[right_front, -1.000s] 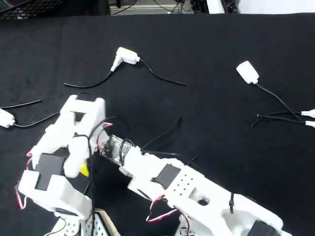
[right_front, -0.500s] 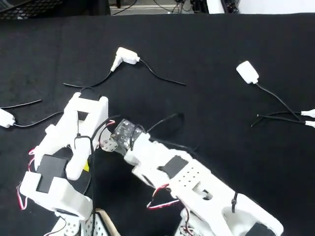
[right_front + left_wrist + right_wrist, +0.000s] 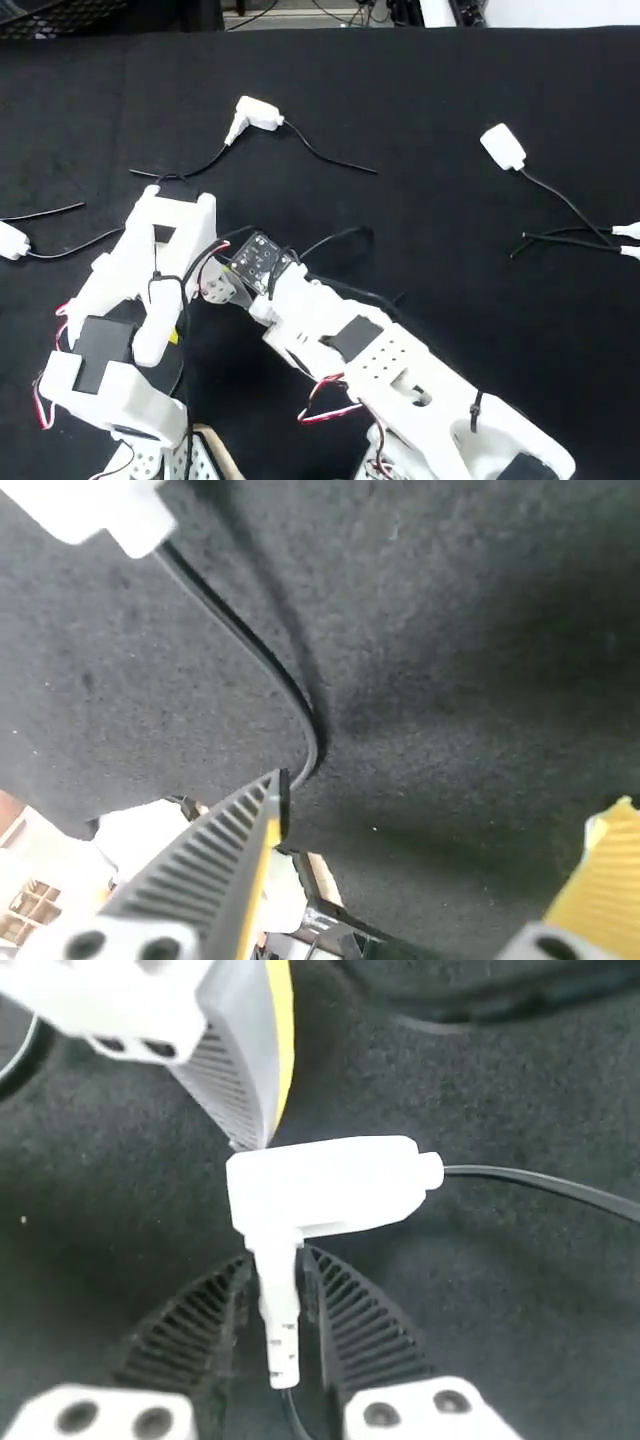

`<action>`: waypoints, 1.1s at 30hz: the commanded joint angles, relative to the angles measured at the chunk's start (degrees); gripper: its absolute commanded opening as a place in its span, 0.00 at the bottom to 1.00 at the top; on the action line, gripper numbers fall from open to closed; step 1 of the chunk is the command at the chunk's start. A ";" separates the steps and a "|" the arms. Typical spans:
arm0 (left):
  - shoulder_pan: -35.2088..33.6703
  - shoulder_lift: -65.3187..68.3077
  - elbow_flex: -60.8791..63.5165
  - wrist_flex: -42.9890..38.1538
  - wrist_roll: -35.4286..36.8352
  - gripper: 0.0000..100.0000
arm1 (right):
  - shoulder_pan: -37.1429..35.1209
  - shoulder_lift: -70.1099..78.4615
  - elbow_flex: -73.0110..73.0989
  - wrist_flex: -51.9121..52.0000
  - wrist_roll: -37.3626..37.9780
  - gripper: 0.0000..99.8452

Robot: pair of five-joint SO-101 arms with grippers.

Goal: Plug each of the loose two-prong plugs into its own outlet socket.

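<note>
In the right wrist view my right gripper is shut on the narrow stem of a white plug, whose black cable trails away. A ribbed grey and yellow finger of the left gripper stands right beside that plug. My left gripper is open over the black cloth, with a black cable and a white plug piece beyond it. From above, the left arm and the right arm meet at the near left of the table.
Loose white plugs with black cables lie at the far left, far right and left edge. Small white connectors sit at the right edge. A black cloth covers the table.
The right arm's wrist has swung away from the table's front edge and a little to the right, beside the left arm. The left arm has shifted only slightly.
</note>
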 commanded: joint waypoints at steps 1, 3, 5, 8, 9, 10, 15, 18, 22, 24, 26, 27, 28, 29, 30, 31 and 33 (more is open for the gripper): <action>2.42 -1.49 0.66 1.32 -0.26 0.45 | 0.88 -0.66 -1.01 -8.09 -1.32 0.01; 2.33 -1.49 0.66 1.32 -0.26 0.45 | 0.88 -0.66 -0.84 -8.26 -1.32 0.01; 1.89 -1.41 0.84 0.70 -0.26 0.45 | 0.97 -0.84 -0.92 -6.95 -1.05 0.01; -0.22 -0.88 0.75 -0.44 -0.26 0.45 | 1.23 -1.10 -2.42 -3.43 -0.79 0.01; -1.54 -0.97 1.01 -1.58 -0.26 0.45 | 1.23 -1.10 -3.12 -2.46 -0.79 0.01; -3.38 -1.14 0.92 -1.93 -0.26 0.45 | 1.23 -1.10 -3.74 -1.85 -0.79 0.01; -13.23 -1.23 -1.45 -2.11 -0.26 0.45 | 1.23 -1.10 -5.49 -1.32 -0.26 0.01; -19.74 -0.88 -2.51 -2.20 -0.26 0.45 | 1.32 -0.92 -7.08 -1.23 2.11 0.01; -28.70 -0.88 -3.03 -2.55 -0.26 0.45 | 3.69 -0.75 -12.44 0.97 2.73 0.01; -32.75 -0.88 -3.56 -2.55 -0.26 0.45 | 5.71 -0.75 -15.78 2.46 2.73 0.01; -36.35 -0.88 -3.56 -2.55 -0.26 0.45 | 7.56 -0.66 -18.51 2.73 2.99 0.01; -37.76 -0.88 -3.56 -2.55 -0.26 0.45 | 8.26 -0.66 -19.74 2.73 3.87 0.01; -38.90 -0.88 -3.56 -2.55 -0.26 0.45 | 8.62 -0.57 -20.97 2.64 4.92 0.01; -39.87 -0.88 -3.30 -2.55 -0.26 0.45 | 8.70 -0.13 -22.37 2.64 5.71 0.01; -40.48 -0.88 -3.03 -2.55 -0.26 0.45 | 8.70 0.75 -23.96 2.64 6.15 0.01; -40.84 -0.88 -2.95 -2.55 -0.26 0.45 | 8.70 2.24 -25.71 2.64 6.33 0.01; -41.27 -0.79 -2.95 -2.55 -0.26 0.45 | 8.79 6.64 -29.93 2.64 6.42 0.01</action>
